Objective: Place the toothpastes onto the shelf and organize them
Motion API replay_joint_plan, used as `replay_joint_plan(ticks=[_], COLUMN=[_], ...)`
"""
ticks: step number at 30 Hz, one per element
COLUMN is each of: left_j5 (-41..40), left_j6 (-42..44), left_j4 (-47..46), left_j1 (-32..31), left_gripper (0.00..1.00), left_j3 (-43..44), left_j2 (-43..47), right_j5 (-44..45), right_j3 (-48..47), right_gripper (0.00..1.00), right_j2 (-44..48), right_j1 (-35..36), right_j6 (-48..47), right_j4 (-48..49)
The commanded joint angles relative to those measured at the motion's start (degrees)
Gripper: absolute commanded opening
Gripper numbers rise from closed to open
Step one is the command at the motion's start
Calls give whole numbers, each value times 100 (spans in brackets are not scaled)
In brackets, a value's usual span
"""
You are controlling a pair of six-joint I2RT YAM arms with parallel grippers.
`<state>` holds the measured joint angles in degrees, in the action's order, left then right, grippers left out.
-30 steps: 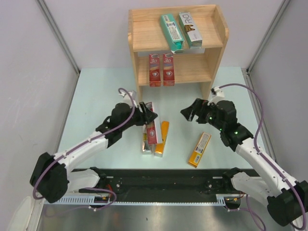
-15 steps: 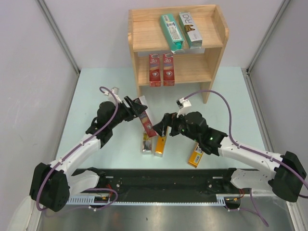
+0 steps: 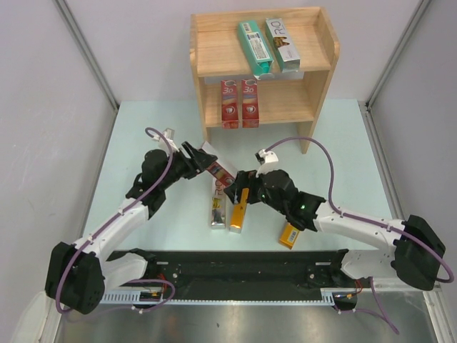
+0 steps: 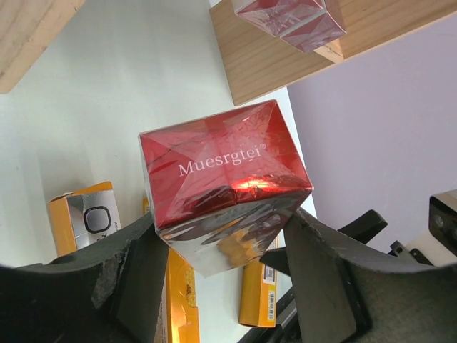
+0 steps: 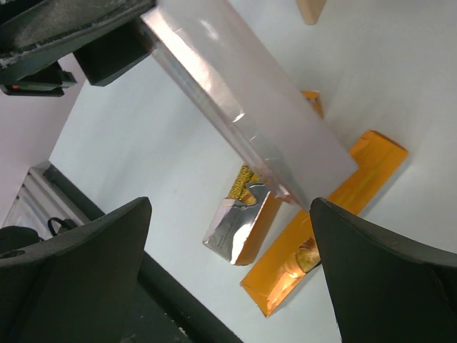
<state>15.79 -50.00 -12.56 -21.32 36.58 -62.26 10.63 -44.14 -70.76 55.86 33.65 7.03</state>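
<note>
Nearest me, three cartons lie on the table: a yellow one partly under my right arm, then an orange one beside a silver one. Above those two, my left gripper clamps a red carton, lifted and tilted. My right gripper hangs wide open at that carton's free end, gripping nothing. On the shelf, two red cartons stand below; a teal one and a silver one lie on top.

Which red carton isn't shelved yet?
The red carton in the left gripper, above the table; the other two stand on the lower shelf.
</note>
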Motion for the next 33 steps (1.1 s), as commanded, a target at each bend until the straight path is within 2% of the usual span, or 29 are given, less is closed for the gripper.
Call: replay_joint_plan(ticks=[1, 6, 12, 19, 24, 27, 28, 33], left_j5=[310, 749, 1241, 1453, 1453, 1514, 1532, 1576], left_j6=[-54, 8, -150, -309, -423, -458, -467, -511], left_j4=[-397, -467, -660, -775, -836, -880, -889, -959], left_j1=[119, 146, 146, 155, 163, 163, 163, 163], left_gripper=[65, 65, 65, 65, 65, 65, 65, 65], left_j3=[236, 288, 376, 517, 508, 517, 517, 491], left_j2=[91, 135, 179, 135, 153, 135, 126, 56], right_j5=[334, 124, -395, -764, -730, -729, -747, -861], right_j3=[-24, -16, 98, 222, 292, 432, 450, 529], right_gripper=[100, 100, 99, 99, 97, 93, 87, 71], right_j2=[352, 353, 274, 335, 370, 502, 580, 686], right_j1=[-197, -452, -488, -488, -488, -488, -488, -479], right_j6=[-332, -561, -781, -1000, -930, -886, -878, -921], right_j4=[-114, -193, 176, 282, 1, -9, 35, 123])
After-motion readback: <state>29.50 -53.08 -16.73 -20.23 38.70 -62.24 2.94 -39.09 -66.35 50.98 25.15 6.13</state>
